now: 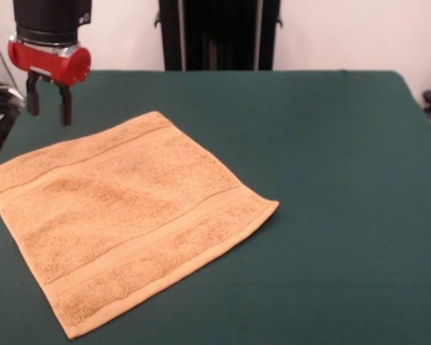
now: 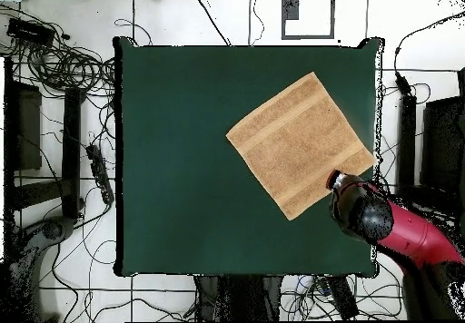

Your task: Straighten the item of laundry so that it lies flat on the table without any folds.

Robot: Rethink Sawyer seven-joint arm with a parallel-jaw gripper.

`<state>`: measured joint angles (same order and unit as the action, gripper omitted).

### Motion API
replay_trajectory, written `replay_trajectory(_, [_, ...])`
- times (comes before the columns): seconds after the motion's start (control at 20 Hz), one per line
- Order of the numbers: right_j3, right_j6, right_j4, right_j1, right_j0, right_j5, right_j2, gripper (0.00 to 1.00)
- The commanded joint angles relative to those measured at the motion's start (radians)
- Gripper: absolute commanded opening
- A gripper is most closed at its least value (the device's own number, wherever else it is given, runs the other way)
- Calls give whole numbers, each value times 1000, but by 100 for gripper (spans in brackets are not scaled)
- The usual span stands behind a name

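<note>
Lying spread out on the dark green cloth-covered counter (image 1: pixel 330 144), the square orange-tan terry towel (image 1: pixel 129 215) looks soft, light and limp; pinch a corner. The red-and-black hand (image 1: pixel 49 108) hangs open and empty above its far edge.

This is a robotics lab, set up for recording rather than living or working in. A bench (image 2: pixel 182 156) draped in plain dark green cloth fills the middle of the overhead frame, standing on a pale tiled floor (image 2: pixel 309 15). Loose black cables (image 2: pixel 64 61) tangle along the left edge and trail across the top and right. Dark equipment racks (image 2: pixel 23 129) flank both sides. In the front view, a bare white wall (image 1: pixel 330 32) and a black pedestal column (image 1: pixel 219 32) fill the top.
</note>
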<state>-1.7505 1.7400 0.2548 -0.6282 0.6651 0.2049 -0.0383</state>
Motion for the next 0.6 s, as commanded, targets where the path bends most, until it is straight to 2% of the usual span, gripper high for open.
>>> replay_trajectory(0.05, [-103,99,-12,-33,-58,66,-92,100])
replay_trajectory(0.25, [-101,85,-25,-47,-62,100,-114,100])
replay_trajectory(0.6, [-96,76,-23,-75,-49,86,-149,100])
